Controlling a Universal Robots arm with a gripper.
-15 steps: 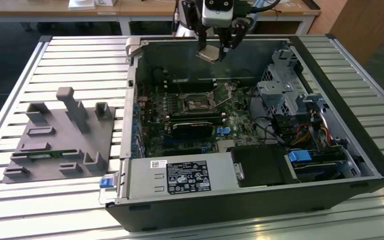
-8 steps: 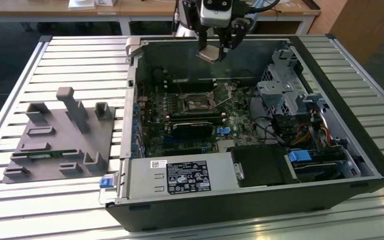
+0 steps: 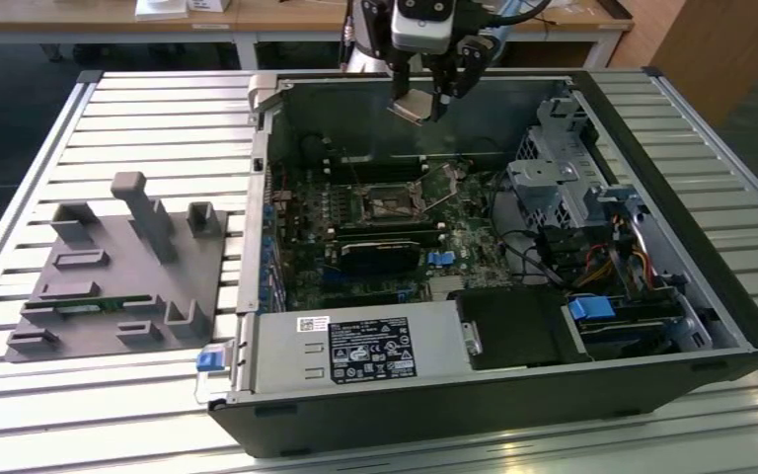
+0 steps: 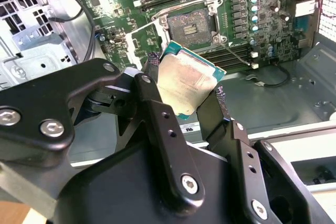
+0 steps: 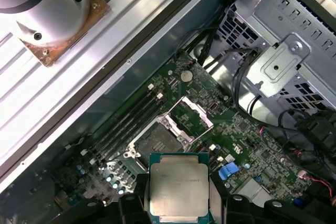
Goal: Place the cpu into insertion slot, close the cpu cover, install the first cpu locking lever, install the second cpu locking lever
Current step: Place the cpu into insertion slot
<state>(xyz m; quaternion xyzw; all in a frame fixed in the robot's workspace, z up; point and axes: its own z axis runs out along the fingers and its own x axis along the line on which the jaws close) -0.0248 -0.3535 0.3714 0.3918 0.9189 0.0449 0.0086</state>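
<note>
My gripper [image 3: 422, 97] hangs above the back wall of the open computer case, shut on the cpu [image 3: 414, 107]. In both wrist views the cpu [image 4: 185, 82] [image 5: 178, 190] is a square chip with a dull silver top and green edge, clamped between the two black fingers [image 4: 157, 114]. It is tilted in the second wrist view. The insertion slot [image 5: 157, 141] [image 4: 191, 23] [image 3: 387, 205] lies open and empty on the green motherboard, well below the chip. The cpu cover [image 5: 193, 115], a thin metal frame with a window, stands swung up beside the slot.
Long memory slots [image 5: 128, 124] run beside the socket, and a black rectangular card [image 3: 382, 252] lies in front of it. A metal drive cage [image 3: 557, 188] with cables fills the exterior view's right of the case. A grey parts fixture [image 3: 122, 267] sits outside on the slatted table.
</note>
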